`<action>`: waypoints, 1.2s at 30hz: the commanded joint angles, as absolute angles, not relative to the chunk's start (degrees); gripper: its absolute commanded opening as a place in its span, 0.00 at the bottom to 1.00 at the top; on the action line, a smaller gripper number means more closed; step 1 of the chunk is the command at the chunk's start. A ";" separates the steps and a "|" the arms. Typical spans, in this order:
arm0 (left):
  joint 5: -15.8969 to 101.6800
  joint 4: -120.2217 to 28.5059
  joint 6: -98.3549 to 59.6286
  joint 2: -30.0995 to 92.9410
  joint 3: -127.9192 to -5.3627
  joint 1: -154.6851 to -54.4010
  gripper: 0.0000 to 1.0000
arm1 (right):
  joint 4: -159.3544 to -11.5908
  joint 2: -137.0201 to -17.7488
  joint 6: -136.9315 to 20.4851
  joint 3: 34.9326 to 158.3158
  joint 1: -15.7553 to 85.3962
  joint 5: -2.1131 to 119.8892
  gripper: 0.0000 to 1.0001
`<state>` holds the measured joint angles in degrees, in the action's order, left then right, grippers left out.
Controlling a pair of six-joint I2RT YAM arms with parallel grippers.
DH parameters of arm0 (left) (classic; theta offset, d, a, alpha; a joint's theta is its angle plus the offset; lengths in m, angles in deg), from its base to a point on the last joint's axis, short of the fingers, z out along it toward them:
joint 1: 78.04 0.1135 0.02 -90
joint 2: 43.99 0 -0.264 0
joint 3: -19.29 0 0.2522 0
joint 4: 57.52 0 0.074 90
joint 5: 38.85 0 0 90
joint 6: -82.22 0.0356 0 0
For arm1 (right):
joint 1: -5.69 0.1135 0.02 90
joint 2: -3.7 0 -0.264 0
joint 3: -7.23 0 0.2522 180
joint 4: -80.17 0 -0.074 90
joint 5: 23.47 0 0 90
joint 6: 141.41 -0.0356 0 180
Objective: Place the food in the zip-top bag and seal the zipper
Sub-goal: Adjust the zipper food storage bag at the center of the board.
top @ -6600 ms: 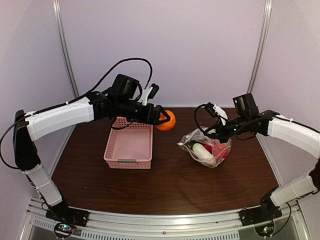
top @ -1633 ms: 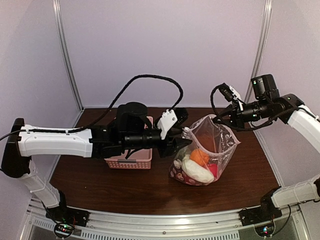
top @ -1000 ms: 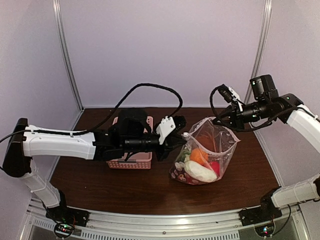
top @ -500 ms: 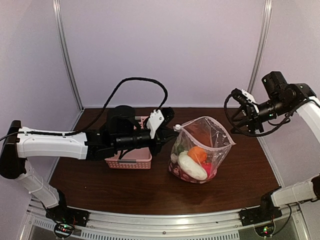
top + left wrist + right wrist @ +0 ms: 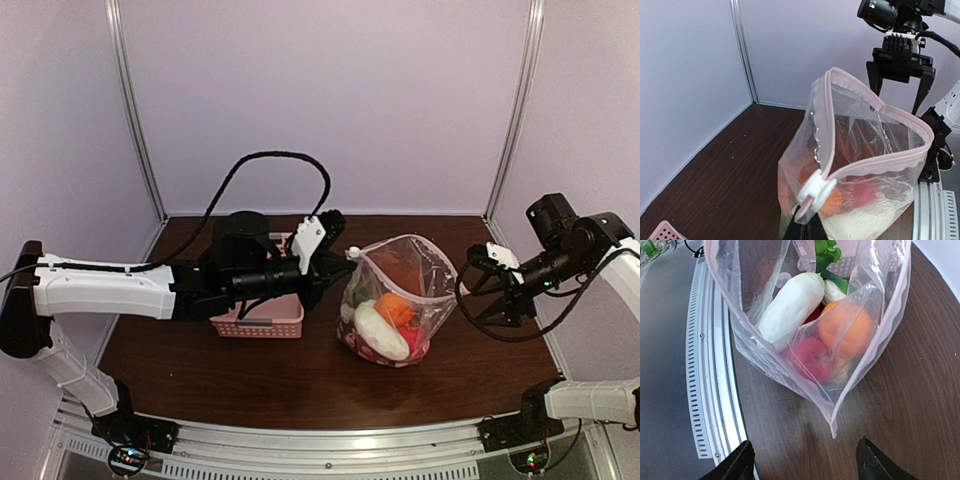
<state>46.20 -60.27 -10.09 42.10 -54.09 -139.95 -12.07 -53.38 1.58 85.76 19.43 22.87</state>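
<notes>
The zip-top bag (image 5: pixel 420 275) stands mouth-up on the table, its mouth gaping. The food lies inside: an orange piece (image 5: pixel 393 308), a whitish-and-green piece (image 5: pixel 378 330) and a red one (image 5: pixel 418 340). My left gripper (image 5: pixel 343 264) is shut on the bag's left mouth corner, just under the white slider (image 5: pixel 816 187) of the pinkish zipper (image 5: pixel 875 162). My right gripper (image 5: pixel 490 292) hangs open to the right of the bag, apart from it. In the right wrist view the bag's corner (image 5: pixel 832 425) hangs above the wide gap of that gripper (image 5: pixel 805 465).
The pink basket (image 5: pixel 262 318) sits behind my left arm, partly hidden by it. A metal rail (image 5: pixel 705 365) runs along the table's near edge. Walls close in the back and both sides.
My right gripper has opened, let go of the bag's right edge and moved to the right. The left gripper keeps its hold at the slider corner, and the bag has shifted slightly left.
</notes>
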 commanded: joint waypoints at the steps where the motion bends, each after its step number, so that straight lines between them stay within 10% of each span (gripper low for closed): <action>1: 46.81 -63.31 -11.62 41.44 -53.79 -139.55 0.00 | -19.61 -53.12 -3.20 83.32 19.23 24.19 0.69; 11: 47.29 -63.07 -12.93 42.26 -53.98 -139.56 0.00 | -32.50 -53.46 -11.32 80.41 19.39 16.99 0.50; 19: 49.84 -60.50 -14.40 40.71 -54.65 -139.43 0.00 | -28.22 -53.74 -10.18 85.98 19.44 18.30 0.00; 36: 52.26 -61.50 -15.24 37.93 -52.13 -139.42 0.02 | -14.53 -58.82 0.84 100.26 19.36 32.53 0.03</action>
<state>52.43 -57.75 -15.75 37.36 -53.39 -139.91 -17.91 -57.95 -2.57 101.33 19.45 29.16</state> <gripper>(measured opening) 0.005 0.021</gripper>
